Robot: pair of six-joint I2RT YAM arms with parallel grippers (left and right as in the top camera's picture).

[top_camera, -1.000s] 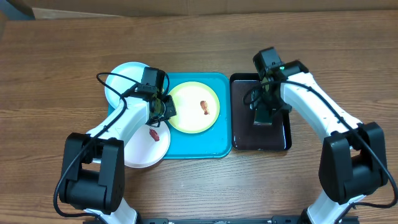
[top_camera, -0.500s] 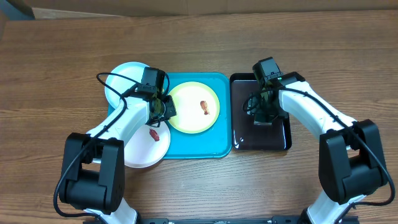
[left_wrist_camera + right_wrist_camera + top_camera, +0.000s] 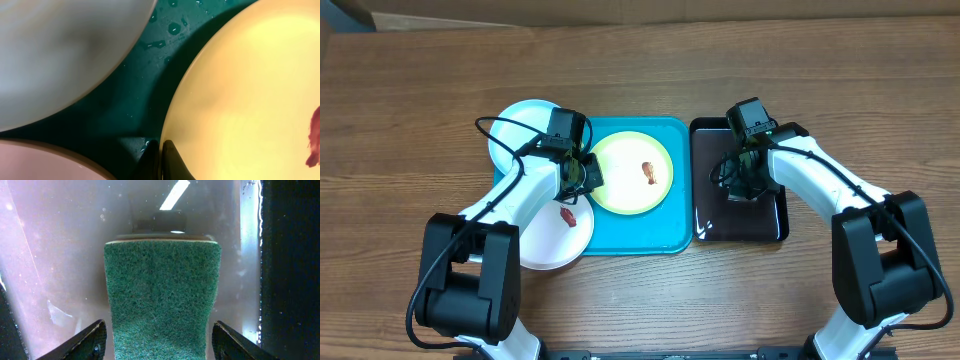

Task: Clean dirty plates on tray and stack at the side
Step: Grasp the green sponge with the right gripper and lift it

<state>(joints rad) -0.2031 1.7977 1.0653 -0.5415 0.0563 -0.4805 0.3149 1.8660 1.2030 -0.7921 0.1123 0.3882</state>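
On the turquoise tray (image 3: 645, 238) lies a yellow-green plate (image 3: 625, 175) with a red-brown food bit (image 3: 648, 172). My left gripper (image 3: 583, 176) is shut on that plate's left rim; in the left wrist view its fingertips (image 3: 172, 165) pinch the edge of the yellow-green plate (image 3: 240, 90). A pale blue plate (image 3: 523, 127) overlaps the tray's upper left corner. A white plate (image 3: 552, 240) with a red bit (image 3: 566, 215) overlaps its lower left. My right gripper (image 3: 161, 347) stands open astride a green sponge (image 3: 162, 295), with a gap on each side.
The sponge lies in a glossy black tray (image 3: 705, 225) right of the turquoise one, wet on its floor (image 3: 60, 255). Water drops dot the turquoise tray (image 3: 135, 100) between the plates. Bare wooden table (image 3: 420, 80) surrounds both trays.
My right gripper has shifted slightly left and toward the front over the black tray, and its jaws have narrowed a little. The left arm and the plates have not moved.
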